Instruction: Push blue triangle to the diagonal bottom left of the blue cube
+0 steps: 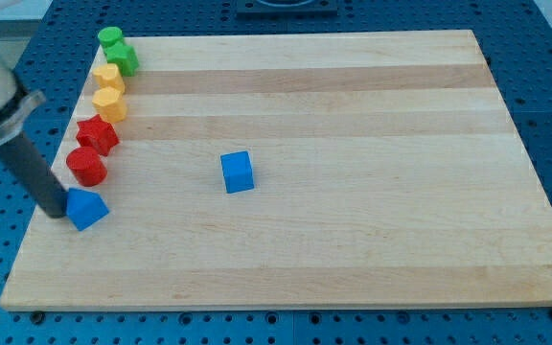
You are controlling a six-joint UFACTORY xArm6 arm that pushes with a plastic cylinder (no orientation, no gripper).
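Wooden board [353,249] on blue pegboard base. No jaws on this rig, just the rod: my tip [56,213] touching the blue triangle [86,208] on its left side, near the board's left edge. Blue cube [238,172] well apart, up-right of it, mid-board.

Your arm entered from the view's upper left corner, its pale grey body blurred and cut off by the frame edge. From it the straight dark rod slanted down toward the view's right. Your tip [57,212] rested low at the view's left side, at the rod's very end. You carried no pincer on this arm.
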